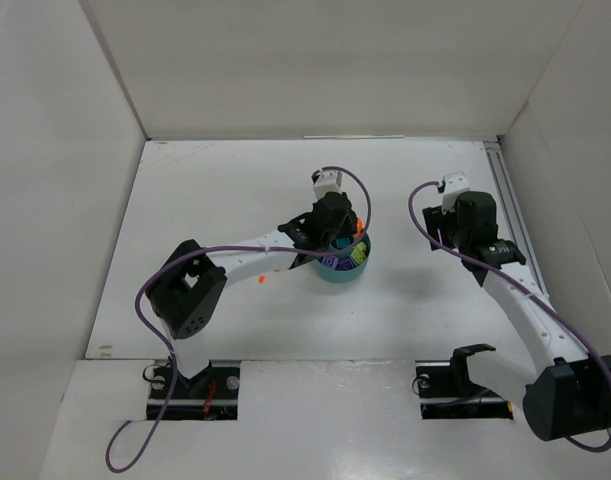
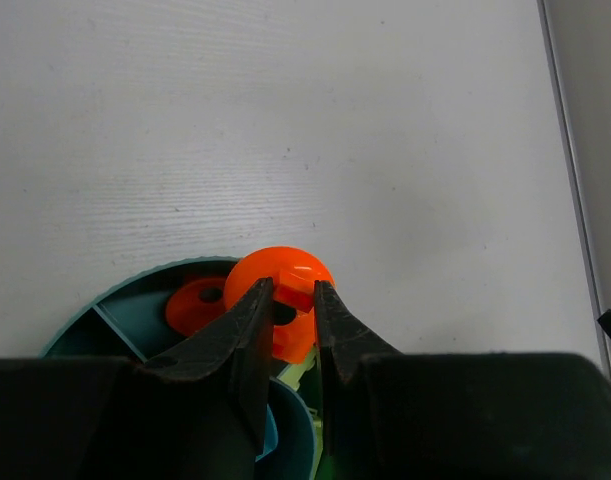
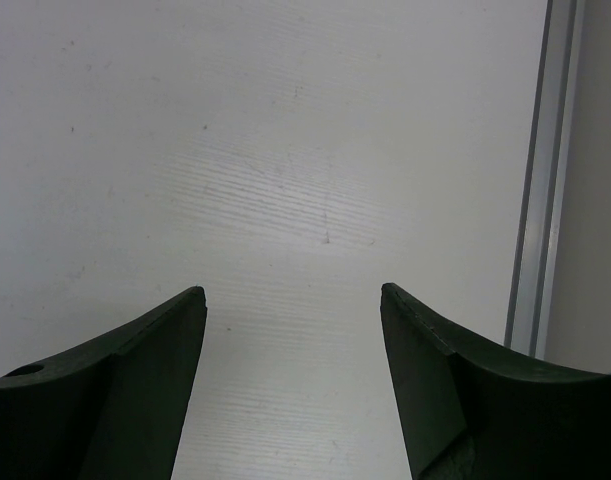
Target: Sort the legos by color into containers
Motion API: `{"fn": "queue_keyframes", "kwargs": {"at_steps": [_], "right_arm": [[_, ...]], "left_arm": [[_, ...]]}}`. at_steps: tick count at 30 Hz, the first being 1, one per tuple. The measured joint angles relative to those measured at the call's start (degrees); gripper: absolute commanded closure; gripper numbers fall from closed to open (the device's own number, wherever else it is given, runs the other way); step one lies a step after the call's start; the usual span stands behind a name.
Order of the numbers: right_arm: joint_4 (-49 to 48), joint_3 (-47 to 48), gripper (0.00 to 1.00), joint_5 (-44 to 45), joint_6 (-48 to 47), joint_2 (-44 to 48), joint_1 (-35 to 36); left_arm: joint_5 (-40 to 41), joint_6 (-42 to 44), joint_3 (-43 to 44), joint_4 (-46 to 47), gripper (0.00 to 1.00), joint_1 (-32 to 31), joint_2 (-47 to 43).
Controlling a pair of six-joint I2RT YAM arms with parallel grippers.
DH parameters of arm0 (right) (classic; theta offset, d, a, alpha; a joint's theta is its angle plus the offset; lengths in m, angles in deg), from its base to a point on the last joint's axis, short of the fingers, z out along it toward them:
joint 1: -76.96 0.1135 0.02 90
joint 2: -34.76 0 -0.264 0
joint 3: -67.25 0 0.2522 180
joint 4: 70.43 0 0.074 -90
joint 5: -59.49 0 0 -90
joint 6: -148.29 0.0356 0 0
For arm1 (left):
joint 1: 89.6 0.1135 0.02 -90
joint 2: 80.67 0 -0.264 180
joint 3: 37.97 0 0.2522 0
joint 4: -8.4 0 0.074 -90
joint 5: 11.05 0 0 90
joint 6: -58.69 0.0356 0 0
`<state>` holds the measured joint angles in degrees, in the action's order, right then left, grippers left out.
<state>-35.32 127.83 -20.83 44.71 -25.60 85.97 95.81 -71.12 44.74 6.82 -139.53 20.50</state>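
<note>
The round teal dish [image 1: 335,272] stands mid-table, with purple and lime green legos in its wedges. My left gripper [image 1: 341,226] hangs over the dish's far side. In the left wrist view it [image 2: 294,291] is shut on a round orange lego [image 2: 281,262] by its stud, just above the dish rim [image 2: 135,286]. A second round orange lego [image 2: 193,307] lies in the wedge below, and a lime green piece [image 2: 299,372] shows beside it. A small orange lego [image 1: 261,279] lies on the table left of the dish. My right gripper [image 3: 293,305] is open and empty over bare table.
White walls enclose the table on three sides. A metal rail [image 3: 536,190] runs along the right edge, close to my right gripper [image 1: 457,222]. My left arm's purple cable [image 1: 150,290] loops over the table at left.
</note>
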Motion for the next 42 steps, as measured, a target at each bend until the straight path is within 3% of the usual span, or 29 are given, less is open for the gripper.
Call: {"fn": "queue_keyframes", "kwargs": {"at_steps": [2,3,9,25,42], "right_arm": [[-0.22,-0.09,0.25,-0.09,-0.02,-0.07,0.0],[-0.42,-0.17,0.25,-0.11,-0.02,-0.13,0.0],[-0.52,-0.72,0.25,-0.61,-0.11,-0.42,0.0],[-1.27,-0.81,0.25,-2.32,-1.03,-0.48,0.0],[-1.42,-0.81,0.25,-2.4,-1.25,-2.05,0.0]], "left_arm": [[0.22,-0.2,-0.59,-0.44,0.88,-0.13,0.0],[0.48,-0.24,-0.81,-0.63,0.81,-0.22,0.0],[1.29,-0.09,-0.85,-0.79,0.66,-0.33,-0.26],[2.01,2.75,-0.85,-1.44,0.63,-0.87,-3.54],[1.05,3.56,6.84,-7.23,0.65,-0.31,3.04]]}}
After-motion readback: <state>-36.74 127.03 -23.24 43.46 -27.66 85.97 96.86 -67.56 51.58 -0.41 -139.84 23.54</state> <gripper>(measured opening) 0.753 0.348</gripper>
